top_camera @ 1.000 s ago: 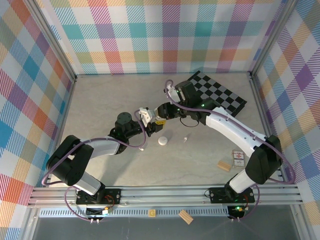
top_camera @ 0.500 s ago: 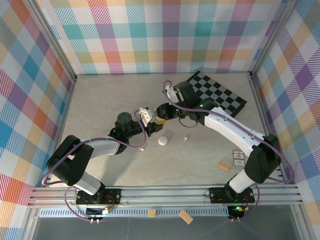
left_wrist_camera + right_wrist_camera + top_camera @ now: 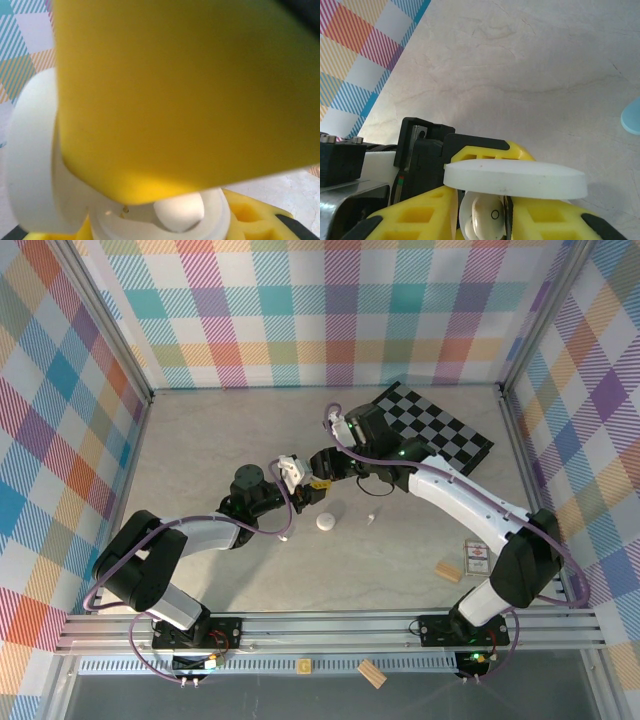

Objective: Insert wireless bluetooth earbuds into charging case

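My left gripper [image 3: 298,478] is shut on the white charging case [image 3: 165,222], which it holds open mid-table. The case's lid [image 3: 515,177] stands up, seen edge-on in the right wrist view. A white earbud [image 3: 487,217] sits in the case's well, also visible as a white earbud [image 3: 180,210] under a big yellow finger. My right gripper [image 3: 480,220] reaches into the case, its yellow fingers [image 3: 420,215] slightly apart on either side of that bud. Another small white earbud [image 3: 371,517] lies on the table to the right.
A white round case [image 3: 326,522] lies just in front of the grippers. A light blue rounded thing [image 3: 632,116] shows at the right edge. A checkered mat [image 3: 440,425] lies at the back right. A wooden block [image 3: 447,571] and a small card [image 3: 477,558] lie at the near right.
The right wrist has turned slightly. Both grippers stay together at the case, and the things on the table have not moved.
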You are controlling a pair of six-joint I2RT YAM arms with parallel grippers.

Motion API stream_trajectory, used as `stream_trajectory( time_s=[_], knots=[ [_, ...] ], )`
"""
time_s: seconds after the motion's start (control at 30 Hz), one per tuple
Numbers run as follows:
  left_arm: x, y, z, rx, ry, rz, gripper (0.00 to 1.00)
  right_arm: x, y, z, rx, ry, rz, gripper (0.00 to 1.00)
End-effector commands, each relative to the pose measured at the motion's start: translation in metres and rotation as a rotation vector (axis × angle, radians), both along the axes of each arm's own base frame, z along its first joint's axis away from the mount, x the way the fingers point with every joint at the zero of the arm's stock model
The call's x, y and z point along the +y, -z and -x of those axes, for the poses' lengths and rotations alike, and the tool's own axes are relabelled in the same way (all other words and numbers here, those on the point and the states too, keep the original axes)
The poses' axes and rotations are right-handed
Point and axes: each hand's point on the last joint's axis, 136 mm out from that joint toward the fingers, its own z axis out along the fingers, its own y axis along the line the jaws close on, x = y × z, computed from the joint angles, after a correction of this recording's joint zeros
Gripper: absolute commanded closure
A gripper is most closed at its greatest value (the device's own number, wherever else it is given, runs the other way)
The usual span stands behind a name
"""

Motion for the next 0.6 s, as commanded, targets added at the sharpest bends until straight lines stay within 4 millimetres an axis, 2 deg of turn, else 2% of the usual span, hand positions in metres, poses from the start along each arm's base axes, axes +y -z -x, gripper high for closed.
stream_trajectory(
  time_s=[0.0,0.57],
  knots=[
    [-0.001,-0.021,0.004,-0.072,0.012,0.032,0.75,-0.008,-0.018,0.003,-0.042,0.013,0.002,0.68],
    [-0.001,-0.025,0.004,-0.083,0.013,0.038,0.74,-0.004,-0.014,0.018,0.010,-0.045,-0.031,0.77]
  ],
)
